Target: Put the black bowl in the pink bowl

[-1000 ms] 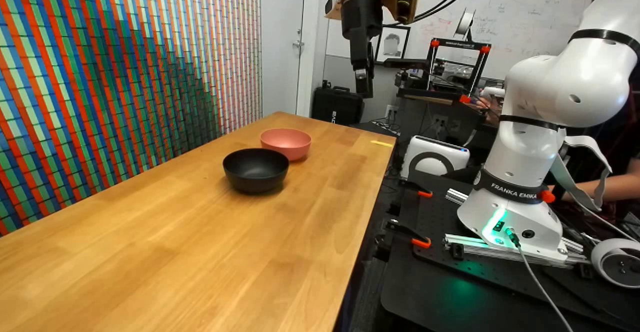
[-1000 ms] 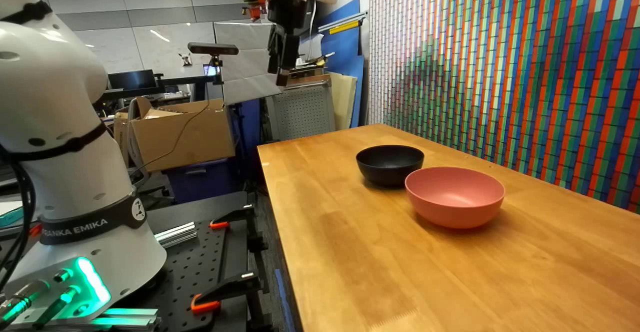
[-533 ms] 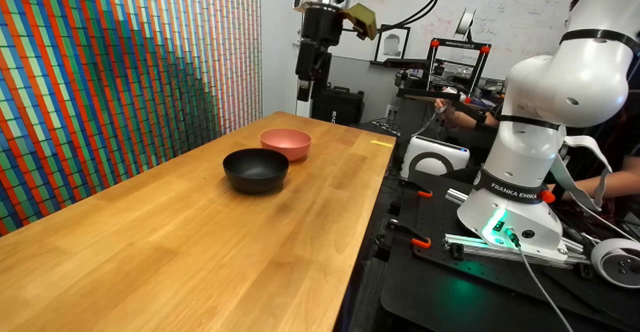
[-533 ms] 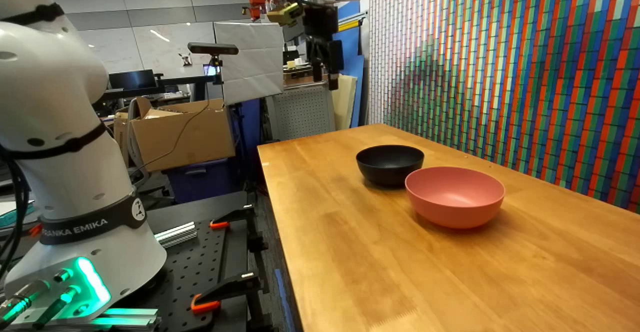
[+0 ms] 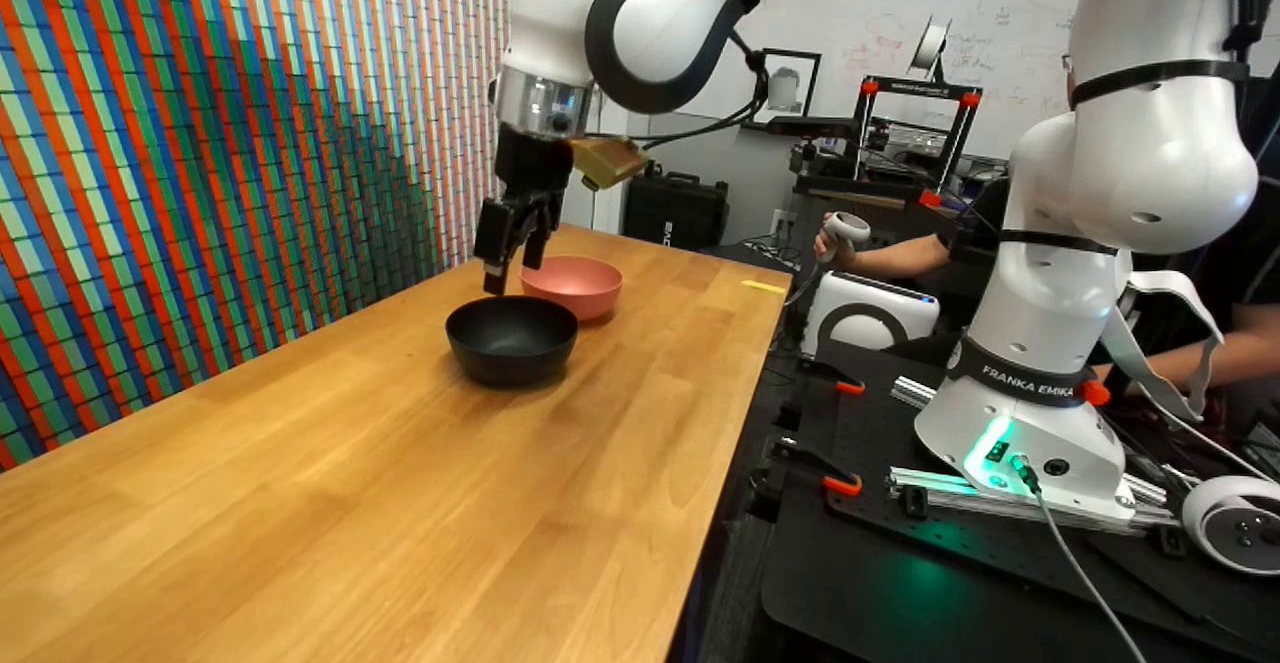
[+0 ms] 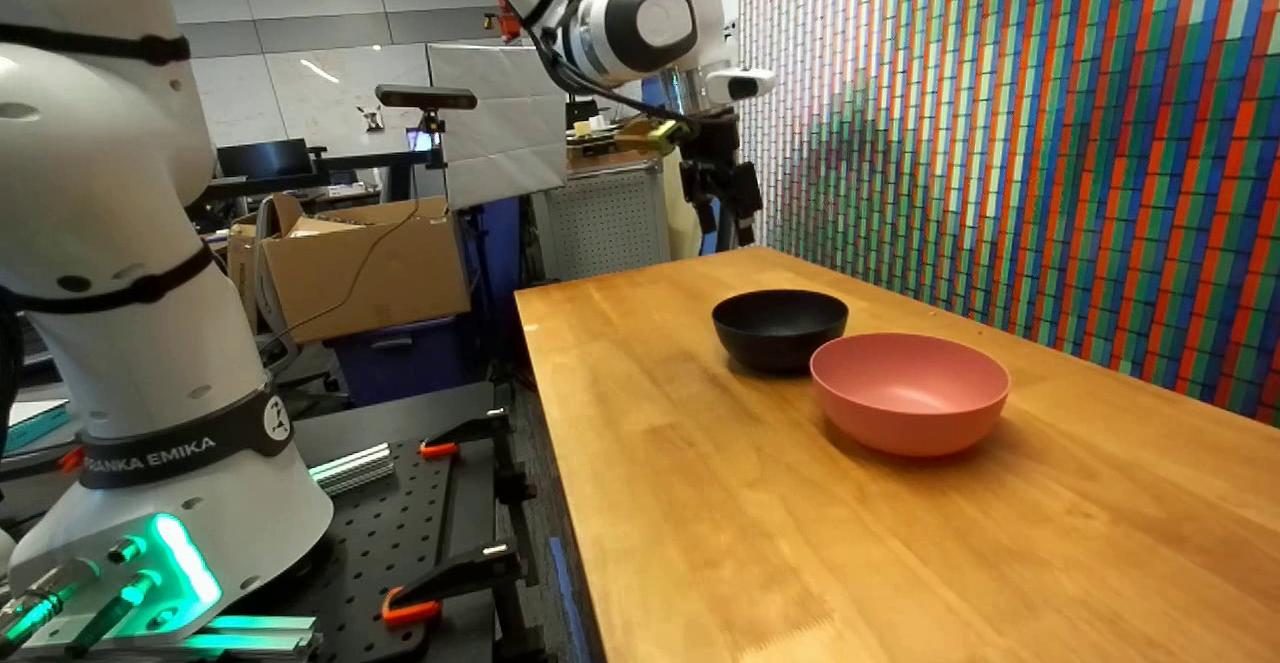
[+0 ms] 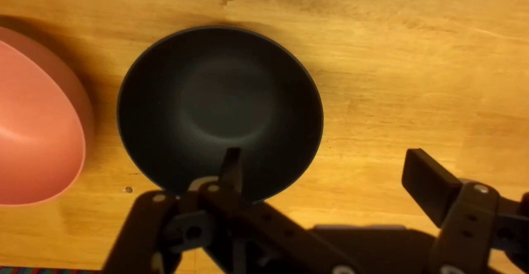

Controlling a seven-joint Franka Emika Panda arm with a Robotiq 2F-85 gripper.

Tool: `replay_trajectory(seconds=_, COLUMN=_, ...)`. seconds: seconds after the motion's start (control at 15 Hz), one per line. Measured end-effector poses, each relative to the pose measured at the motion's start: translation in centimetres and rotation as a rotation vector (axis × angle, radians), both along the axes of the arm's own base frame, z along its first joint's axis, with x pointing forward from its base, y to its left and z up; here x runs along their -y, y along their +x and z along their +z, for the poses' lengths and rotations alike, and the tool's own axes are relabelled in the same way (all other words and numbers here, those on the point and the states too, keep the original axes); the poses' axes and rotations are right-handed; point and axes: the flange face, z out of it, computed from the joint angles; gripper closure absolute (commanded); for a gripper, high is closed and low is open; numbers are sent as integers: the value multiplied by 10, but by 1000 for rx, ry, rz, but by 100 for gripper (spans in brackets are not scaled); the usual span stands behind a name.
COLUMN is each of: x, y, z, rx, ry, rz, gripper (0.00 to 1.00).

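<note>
The black bowl [image 5: 511,343] stands upright on the wooden table, and it also shows in an exterior view [image 6: 780,331] and in the wrist view [image 7: 227,96]. The pink bowl [image 5: 575,288] stands upright close beside it, larger and nearer in an exterior view [image 6: 910,393] and cut off at the left edge of the wrist view [image 7: 37,129]. My gripper [image 5: 514,275] is open and empty, above the table near the black bowl; it also shows in an exterior view [image 6: 726,233]. In the wrist view its fingers [image 7: 324,152] are wide apart, one overlapping the black bowl, the other over bare wood.
The wooden table [image 5: 400,503] runs along a colourful tiled wall [image 5: 250,143]. A strip of yellow tape [image 5: 764,286] lies near its far corner. The robot base stands on a black bench [image 6: 400,533] with orange-tipped clamps [image 6: 412,611] beside the table.
My gripper has come down and across from high over the table's far end toward the bowls and the tiled wall, still open. Both bowls have not moved.
</note>
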Motion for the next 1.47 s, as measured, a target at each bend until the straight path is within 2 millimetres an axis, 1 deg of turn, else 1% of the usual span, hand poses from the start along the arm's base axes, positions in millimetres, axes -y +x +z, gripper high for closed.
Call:
replay_trajectory(seconds=0.2, x=-19, y=20, z=-45, rx=-24, ry=-43, rz=-7, gripper=0)
replay_trajectory(seconds=0.27, x=-26, y=25, z=-58, rx=-33, ry=-49, rz=-10, gripper=25)
replay_trajectory(seconds=0.33, x=-34, y=29, z=-70, rx=-43, ry=-50, rz=-11, gripper=26)
replay_trajectory(seconds=0.47, x=-51, y=35, z=-90, rx=-56, ry=-53, rz=-3, gripper=42)
replay_trajectory(seconds=0.53, x=-58, y=37, z=-97, rx=-60, ry=-54, rz=4, gripper=52)
replay_trajectory(seconds=0.6, x=-64, y=38, z=-103, rx=-63, ry=-56, rz=10, gripper=58)
replay_trajectory(seconds=0.67, x=-68, y=39, z=-107, rx=-64, ry=-59, rz=15, gripper=65)
replay_trajectory(seconds=0.73, x=-71, y=41, z=-110, rx=-63, ry=-62, rz=17, gripper=74)
replay_trajectory(seconds=0.8, x=-71, y=43, z=-112, rx=-61, ry=-65, rz=16, gripper=81)
replay_trajectory(seconds=0.87, x=-70, y=46, z=-112, rx=-58, ry=-68, rz=14, gripper=89)
replay_trajectory(seconds=0.93, x=-68, y=48, z=-112, rx=-55, ry=-72, rz=9, gripper=95)
replay_trajectory(seconds=1.13, x=-57, y=56, z=-109, rx=-46, ry=-80, rz=-9, gripper=99)
replay_trajectory(seconds=1.2, x=-55, y=59, z=-107, rx=-40, ry=-81, rz=-14, gripper=95)
replay_trajectory(seconds=1.47, x=-47, y=70, z=-94, rx=-41, ry=-98, rz=-33, gripper=96)
